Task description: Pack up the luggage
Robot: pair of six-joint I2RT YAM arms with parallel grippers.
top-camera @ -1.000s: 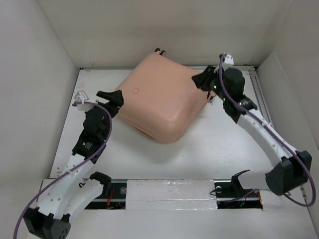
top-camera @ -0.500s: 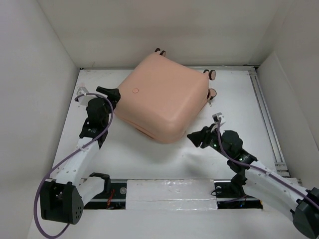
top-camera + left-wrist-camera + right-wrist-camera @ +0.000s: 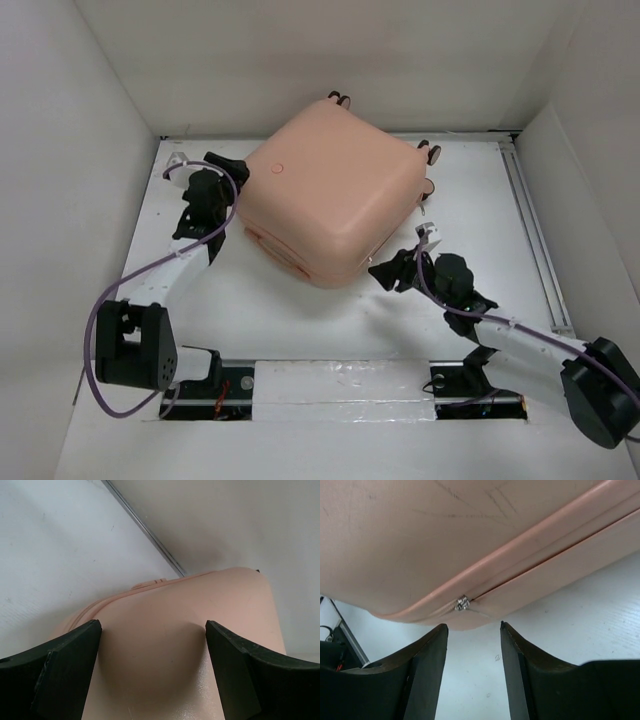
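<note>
The salmon-pink luggage (image 3: 335, 195) lies closed at the back middle of the table, its wheels (image 3: 432, 152) at the far side. My left gripper (image 3: 237, 170) is open and presses against its left corner; in the left wrist view the pink shell (image 3: 160, 655) fills the gap between the fingers (image 3: 65, 665). My right gripper (image 3: 385, 272) is open and empty, just off the luggage's near right corner. The right wrist view shows the seam and a metal zipper slider (image 3: 462, 603) just above my fingertips (image 3: 432, 645).
White walls close in the left, back and right. A metal rail (image 3: 530, 225) runs along the table's right side. A white strip (image 3: 345, 385) lies along the near edge between the arm bases.
The right arm swung from the luggage's far right corner down to its near right corner. The left gripper moved forward along the left side, and the luggage shifted back and turned a little.
</note>
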